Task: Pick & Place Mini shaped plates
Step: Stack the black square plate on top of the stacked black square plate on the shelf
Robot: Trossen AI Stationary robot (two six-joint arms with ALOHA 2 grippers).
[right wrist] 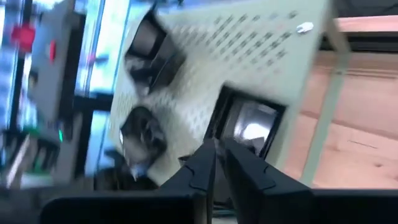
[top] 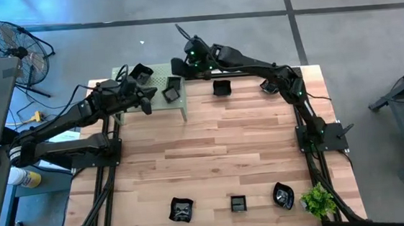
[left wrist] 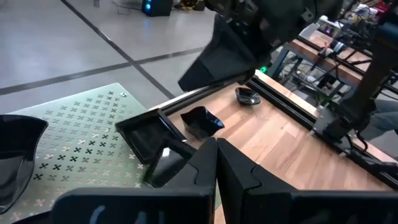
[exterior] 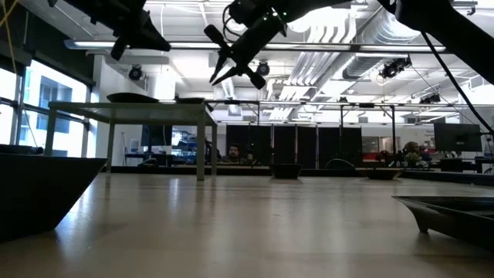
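The mini shaped plates are small glossy black dishes. Three sit on a pale green perforated stand point(top: 153, 84) at the table's far left: one at its far side point(top: 141, 72) and two near its right end point(top: 172, 88). Two more lie on the wood by the far edge point(top: 222, 87) point(top: 268, 86), and three by the near edge point(top: 181, 210) point(top: 238, 204) point(top: 284, 195). My left gripper point(top: 149, 100) point(left wrist: 216, 158) hovers shut over the stand's near side, beside a square plate point(left wrist: 146, 134). My right gripper point(top: 184, 65) point(right wrist: 217, 149) hangs shut above the stand's right end, over a square plate point(right wrist: 245, 124).
A small green plant point(top: 319, 201) stands at the near right corner. The stand rests on thin legs point(exterior: 202, 147), and both grippers are well above its top point(exterior: 131, 108) in the low view. Bare wood stretches across the table's middle point(top: 219, 148). A fan point(top: 9, 45) stands on the floor beyond.
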